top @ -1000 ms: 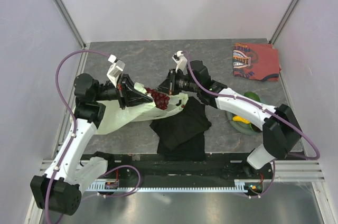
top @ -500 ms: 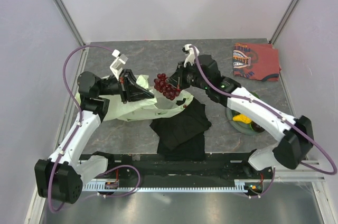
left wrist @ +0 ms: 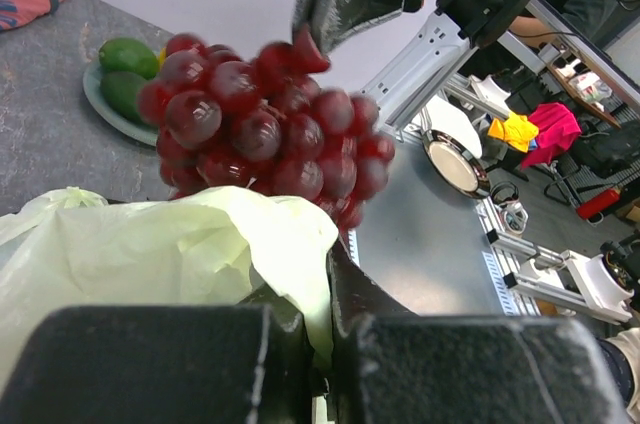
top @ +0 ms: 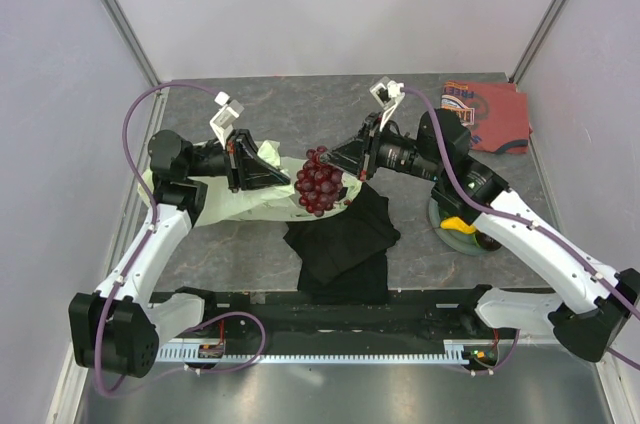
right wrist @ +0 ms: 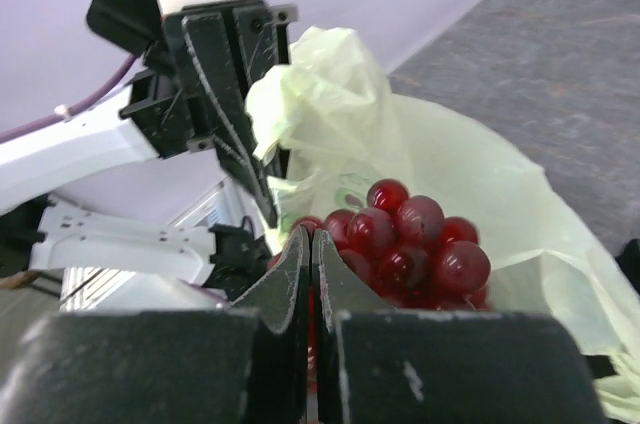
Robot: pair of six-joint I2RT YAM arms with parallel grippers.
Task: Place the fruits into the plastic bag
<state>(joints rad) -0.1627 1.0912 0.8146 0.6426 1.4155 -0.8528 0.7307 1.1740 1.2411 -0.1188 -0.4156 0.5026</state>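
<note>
The dark red grape bunch (top: pixel 318 184) hangs at the mouth of the plastic bag (top: pixel 222 206), its lowest grapes dipping behind the pale film in the left wrist view (whether they touch the bag, that angle won't say). The right gripper (top: pixel 341 158) has the bunch from the right, fingers pressed tight together on its top. From the other side the left gripper (top: pixel 284 179) is pinched on the bag's raised edge, holding a fold up off the grey table (top: pixel 290 109) so the opening faces the grapes. The rest of the bag lies crumpled under the left arm. A folded black cloth (top: pixel 345 239) lies just near-side of the bunch. Well to the right, half hidden under the right arm, the plate (top: pixel 440 234) carries a yellow fruit (top: pixel 458 225) and green fruits (left wrist: pixel 125 54). A red-orange cloth (top: pixel 487 116) lies in the far right corner.
</note>
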